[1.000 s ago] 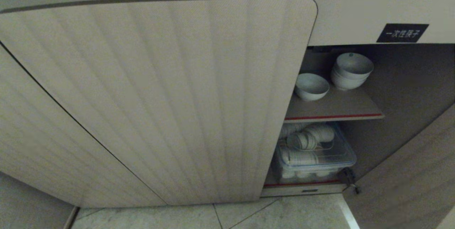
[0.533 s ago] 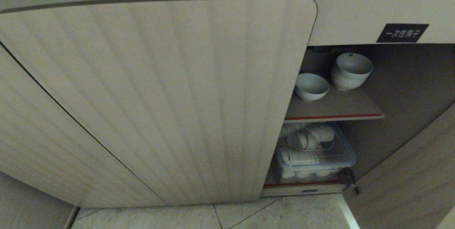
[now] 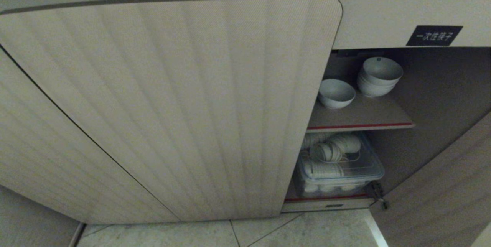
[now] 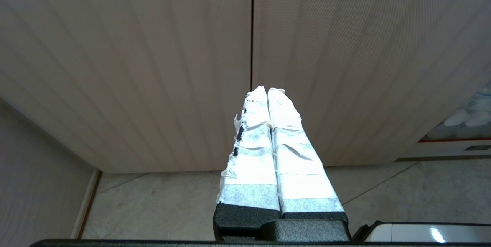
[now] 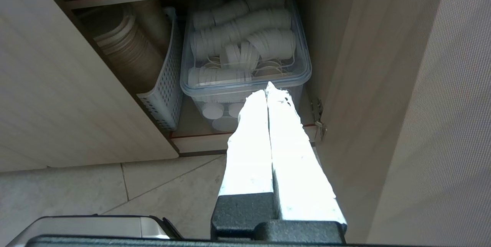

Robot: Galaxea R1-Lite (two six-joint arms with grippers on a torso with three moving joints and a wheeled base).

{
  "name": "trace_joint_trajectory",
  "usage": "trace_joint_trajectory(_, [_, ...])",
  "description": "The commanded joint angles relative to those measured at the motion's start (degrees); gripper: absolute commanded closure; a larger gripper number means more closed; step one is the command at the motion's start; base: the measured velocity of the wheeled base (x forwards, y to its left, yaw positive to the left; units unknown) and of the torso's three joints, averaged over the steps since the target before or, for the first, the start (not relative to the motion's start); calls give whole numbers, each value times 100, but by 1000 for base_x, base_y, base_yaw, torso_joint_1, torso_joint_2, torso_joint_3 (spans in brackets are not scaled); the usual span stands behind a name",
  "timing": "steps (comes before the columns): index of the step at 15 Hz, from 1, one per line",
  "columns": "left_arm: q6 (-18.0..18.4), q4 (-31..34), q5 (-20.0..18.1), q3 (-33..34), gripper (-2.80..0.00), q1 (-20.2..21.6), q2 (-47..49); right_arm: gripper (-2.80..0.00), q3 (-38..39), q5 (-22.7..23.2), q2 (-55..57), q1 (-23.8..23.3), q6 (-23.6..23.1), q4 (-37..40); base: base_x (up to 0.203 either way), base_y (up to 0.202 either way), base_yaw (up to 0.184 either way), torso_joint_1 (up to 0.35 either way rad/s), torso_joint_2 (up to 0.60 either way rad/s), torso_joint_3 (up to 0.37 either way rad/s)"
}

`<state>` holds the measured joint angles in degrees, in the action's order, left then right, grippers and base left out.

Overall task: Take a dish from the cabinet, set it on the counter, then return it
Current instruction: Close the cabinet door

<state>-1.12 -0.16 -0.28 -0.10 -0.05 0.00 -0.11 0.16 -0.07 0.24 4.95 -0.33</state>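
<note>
The beige ribbed cabinet (image 3: 172, 105) fills the head view, its right side standing open. On its upper red-edged shelf (image 3: 360, 125) rests a single white dish (image 3: 336, 93), with a short stack of similar white bowls (image 3: 379, 75) behind it. Neither arm shows in the head view. My left gripper (image 4: 267, 89) is shut and empty, pointing at the closed ribbed doors low down. My right gripper (image 5: 266, 88) is shut and empty too, aimed at the cabinet's lower compartment. The counter is out of view.
A clear lidded tub (image 5: 245, 47) of white cups fills the lower compartment, beside a perforated white basket (image 5: 163, 86) of brown cups. The open right door (image 3: 452, 185) swings outward. A black label (image 3: 434, 35) sits above the opening. Tiled floor (image 3: 268, 231) lies below.
</note>
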Motion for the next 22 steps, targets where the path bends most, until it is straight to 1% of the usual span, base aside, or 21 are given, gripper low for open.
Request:
trace_joint_trajectory(1, [-2,-2,-5,1,0,-4,0,0,2,2,7,2,6,-2,0,0,0,0,0,0])
trace_joint_trajectory(14, [-11,-2,-7,1,0,-4,0,0,2,2,7,2,-12,-2,0,0,0,0,0,0])
trace_joint_trajectory(16, [-11,-2,-7,1,0,-2,0,0,-6,2,7,2,-12,-2,-121,0,2,3,0,0])
trace_joint_trajectory(22, [-11,-2,-7,1,0,-4,0,0,1,11,7,2,-38,7,-194,0,0,3,3,2])
